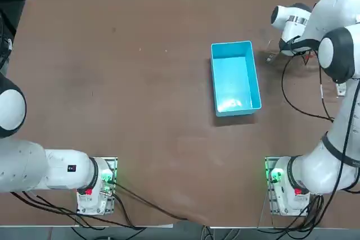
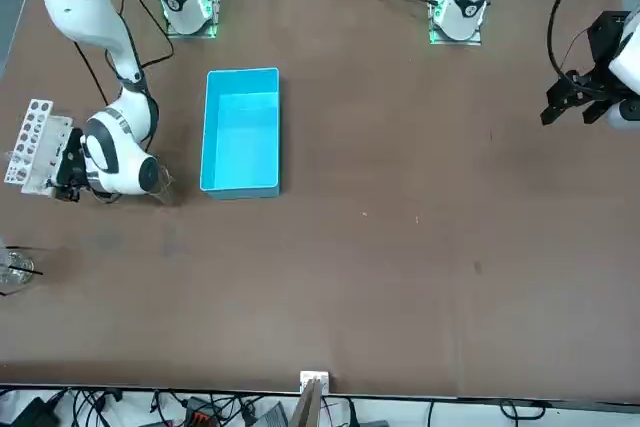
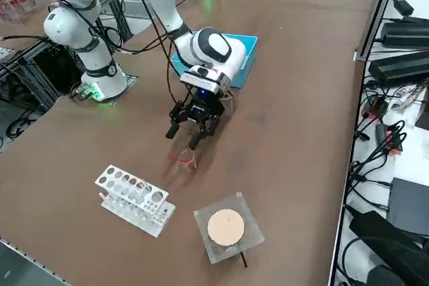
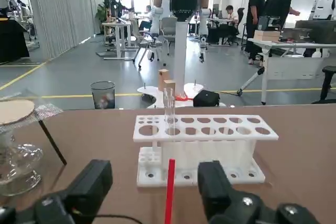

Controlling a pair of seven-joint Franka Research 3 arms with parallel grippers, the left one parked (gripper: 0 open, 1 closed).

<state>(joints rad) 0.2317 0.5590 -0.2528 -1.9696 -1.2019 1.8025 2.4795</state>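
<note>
We see the right gripper (image 4: 155,181) low over the table, fingers apart. The thin red rod (image 4: 169,192) is raised off the table just ahead, pointing straight at the test-tube rack (image 4: 205,129).

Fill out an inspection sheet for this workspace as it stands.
Surface: brown table, no spills seen.
Job's things: thin red piece raised off the table just in front of the gripper; white tube rack beyond it, one glass tube standing in it.
Clutter: blue bin; mesh square with a tan disc, resting on a glass vessel.
Grippers: right gripper open, just behind the red piece, not gripping it.
Cables: black cables loop from the right arm over the table.
Surroundings: people at desks beyond the table.
</note>
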